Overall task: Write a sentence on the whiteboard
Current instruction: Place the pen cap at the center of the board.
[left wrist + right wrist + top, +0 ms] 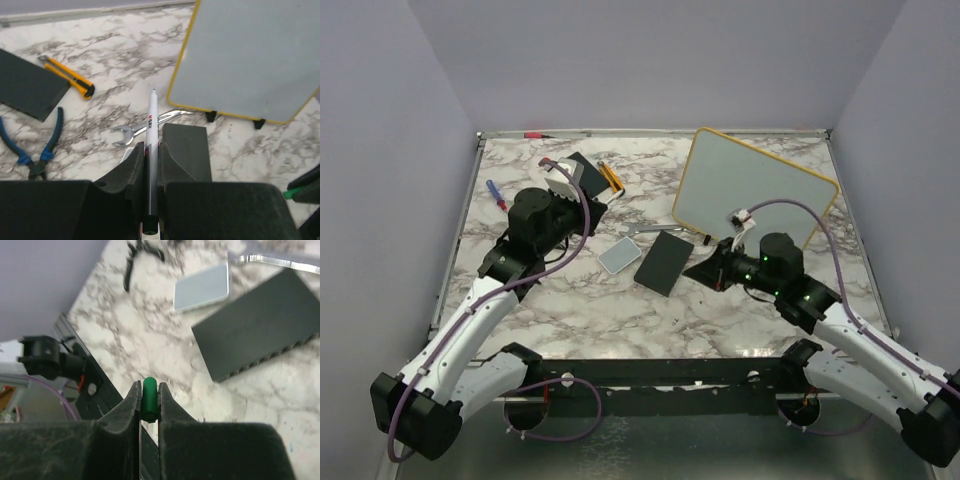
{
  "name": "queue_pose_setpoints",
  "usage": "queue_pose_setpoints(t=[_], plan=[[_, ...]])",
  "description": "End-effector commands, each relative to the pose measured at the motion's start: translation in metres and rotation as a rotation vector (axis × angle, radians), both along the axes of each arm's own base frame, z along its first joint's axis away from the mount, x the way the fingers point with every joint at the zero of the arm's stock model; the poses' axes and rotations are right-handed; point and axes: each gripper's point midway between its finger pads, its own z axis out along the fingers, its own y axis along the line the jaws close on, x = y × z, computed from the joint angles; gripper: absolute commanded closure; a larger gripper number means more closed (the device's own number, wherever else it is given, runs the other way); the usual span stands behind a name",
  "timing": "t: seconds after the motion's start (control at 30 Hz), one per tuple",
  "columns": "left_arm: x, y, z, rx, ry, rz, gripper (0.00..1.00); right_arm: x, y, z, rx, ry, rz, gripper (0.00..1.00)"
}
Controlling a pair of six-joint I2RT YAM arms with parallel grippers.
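White, yellow-rimmed rectangular whiteboard (245, 60) lies blank ahead-right of the left gripper (151, 148), whose jaws clamp a white marker pen (152, 117) pointing tip-forward beside its rim; the nearer right gripper (148, 386) pinches a small green cap (149, 402).

White arms (470, 320), black pincers (151, 150), purple cables (800, 204)

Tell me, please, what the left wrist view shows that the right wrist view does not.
Only the left wrist: the whiteboard, with no writing visible, the yellow utility knife, and the white marker in the left gripper. Only the right wrist: the whole pale pad and, close up, the green cap shut in the right gripper. Both: the wrench, the black slab beside it and the marble table.
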Motion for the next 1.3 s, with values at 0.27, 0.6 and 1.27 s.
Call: queue_pose_setpoints(t=[0.27,0.6,1.27], plan=[[0.015,0.032,-0.061,0.184,-0.001,0.135,1.0,-0.009,0.005,-0.13,-0.231,0.218,-0.205,1.0],[0.014,0.026,-0.068,0.194,0.015,0.101,1.0,-0.003,0.002,-0.163,-0.24,0.27,-0.272,0.79],[0.012,0.019,-0.071,0.192,0.02,0.07,1.0,0.011,-0.032,-0.126,-0.32,0.175,-0.419,0.32]])
